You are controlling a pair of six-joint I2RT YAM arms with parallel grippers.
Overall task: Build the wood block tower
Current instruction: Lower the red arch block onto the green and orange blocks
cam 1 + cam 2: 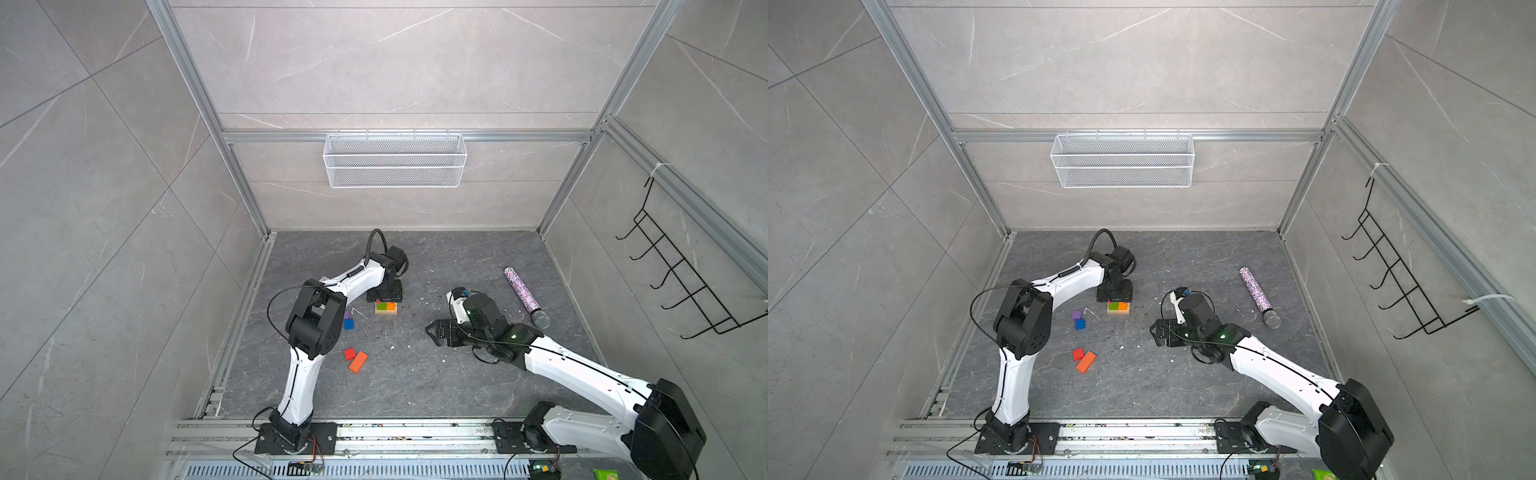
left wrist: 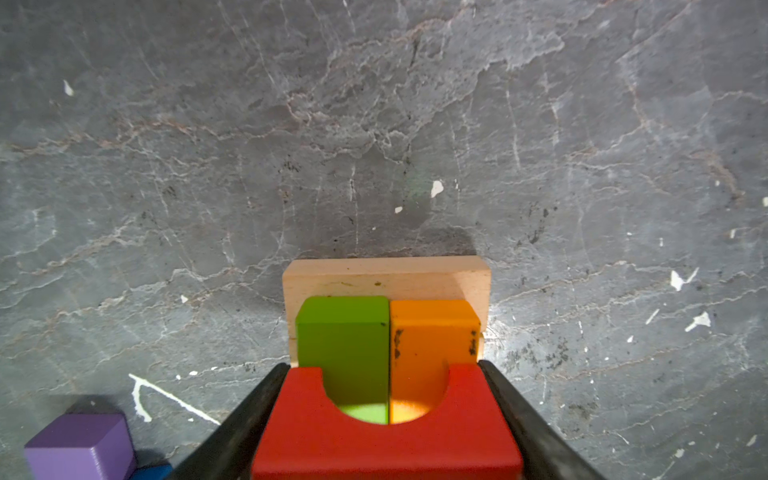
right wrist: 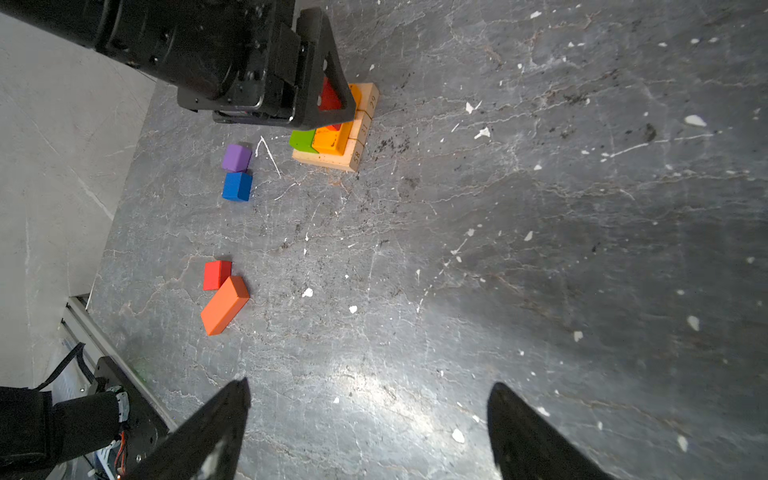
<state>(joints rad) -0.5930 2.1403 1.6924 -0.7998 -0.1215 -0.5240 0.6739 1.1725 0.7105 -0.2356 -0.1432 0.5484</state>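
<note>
on the dark stone table [image 1: 407, 386] the tower [image 1: 386, 307] stands left of centre, toward the back: three tan oblongs [image 3: 355, 158] side by side as its base, with a green block [image 2: 340, 332] and an orange block [image 2: 432, 332] touching each other on top. the left gripper [image 2: 382, 370] is about half open, its jaws pressed on the two flat ends of a red arch block [image 2: 386, 440] right over that layer; whether the arch rests on it i cannot tell. the right gripper [image 3: 370, 386] hangs wide open and empty, well apart from the tower. the arch looks like light, stiff painted wood, probably slick, so the flat ends suit the pads best. lying loose are an orange oblong [image 3: 225, 305], a red cube [image 3: 217, 275], a blue cube [image 3: 237, 187] and a purple cube [image 3: 237, 157].
</note>
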